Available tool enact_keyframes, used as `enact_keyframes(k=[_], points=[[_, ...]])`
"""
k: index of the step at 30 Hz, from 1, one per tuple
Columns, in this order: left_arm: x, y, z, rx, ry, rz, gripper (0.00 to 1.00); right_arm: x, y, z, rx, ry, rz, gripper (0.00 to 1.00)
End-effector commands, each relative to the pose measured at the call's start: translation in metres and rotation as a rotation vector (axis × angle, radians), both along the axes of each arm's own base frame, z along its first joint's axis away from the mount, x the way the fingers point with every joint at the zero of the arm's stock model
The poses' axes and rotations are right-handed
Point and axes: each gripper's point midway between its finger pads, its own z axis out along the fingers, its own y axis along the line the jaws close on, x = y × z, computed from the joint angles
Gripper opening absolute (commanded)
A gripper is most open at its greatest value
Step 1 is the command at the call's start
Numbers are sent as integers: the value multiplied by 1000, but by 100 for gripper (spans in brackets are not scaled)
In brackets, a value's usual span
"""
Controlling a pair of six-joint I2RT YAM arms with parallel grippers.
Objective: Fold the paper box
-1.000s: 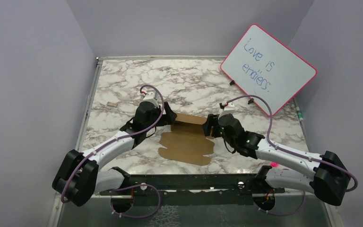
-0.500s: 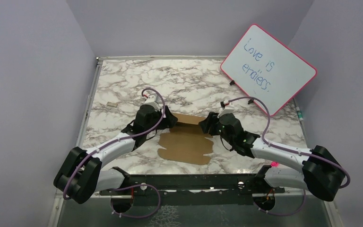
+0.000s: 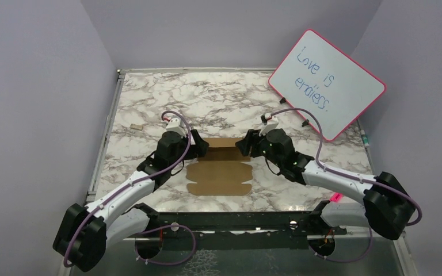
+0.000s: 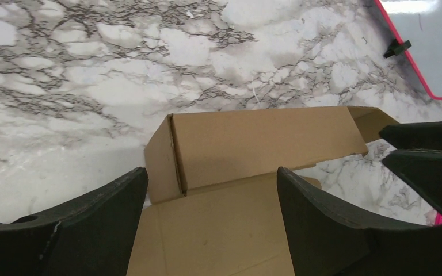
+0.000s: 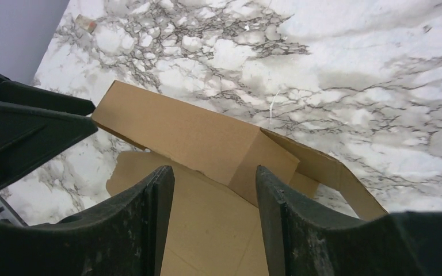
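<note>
Top external: the box [image 3: 221,172] lies mid-table [image 3: 149,98], right between the two grippers and well short of the whiteboard [image 3: 327,84].
Box, look: plain brown cardboard, unmarked, and only partly folded.
Box, near part: a broad flat panel lying on the marble, with small notches cut into its left and right sides.
Box, far part: one long narrow panel is tipped up off the table along a crease, running left to right.
Left wrist: the box [image 4: 259,144] shows that raised panel face-on. A short end flap is bent round at its left corner, and another flap pokes out at the far right end.
Right wrist: the box [image 5: 195,138] shows the same long panel from the other end. Its corner is folded, and a loose flap angles away over the marble on the right.
Left gripper [image 3: 198,145]: down at the box's left far corner. From its own camera the left gripper [image 4: 210,178] has its jaws spread wide, straddling the corner flap with nothing pinched.
Right gripper [image 3: 243,144]: down at the right far corner. From its own camera the right gripper [image 5: 214,172] has its fingers parted too, with a narrower gap, the cardboard just beyond the tips and not clamped.
Between them: the two grippers face each other across the raised panel, one at each end.
Scrap [image 3: 134,126]: a tiny tan bit, well to the left of the box.
Whiteboard, detail: pink-framed, tilted, at the far right corner, reading "Love is endless."
</note>
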Motion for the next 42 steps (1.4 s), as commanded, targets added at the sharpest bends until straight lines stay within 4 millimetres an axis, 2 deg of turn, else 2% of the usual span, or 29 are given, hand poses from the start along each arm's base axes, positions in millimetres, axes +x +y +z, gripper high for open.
enact_keyframes(k=[1, 4, 8, 13, 16, 19, 23, 26, 32, 39, 42], points=[[-1, 28, 16, 89, -26, 93, 83, -3, -16, 27, -73, -98, 27, 61], [-5, 26, 26, 84, -30, 71, 83, -2, -41, 30, -153, -132, -38, 63], [-17, 11, 35, 59, -25, 4, 83, 4, -74, 20, -224, -126, -150, 64], [-39, -18, 31, 130, 0, -89, 83, 11, -93, 6, -223, -120, -186, 64], [-58, -41, 30, 144, -1, -154, 82, 16, -94, 0, -213, -131, -160, 64], [-69, -54, 29, 163, -14, -177, 80, 21, -95, -9, -207, -119, -141, 64], [-76, -70, 21, 244, -42, -227, 80, 28, -101, -23, -216, -109, -159, 59], [-78, -84, 14, 292, -60, -267, 81, 31, -99, -31, -223, -112, -137, 54], [-72, -107, 5, 318, -110, -311, 81, 30, -87, -35, -213, -143, -61, 38], [-56, -120, -12, 379, -148, -303, 82, 17, -74, -33, -198, -165, 55, 11], [-48, -124, -16, 399, -168, -285, 84, 11, -72, -29, -208, -190, 101, 7]])
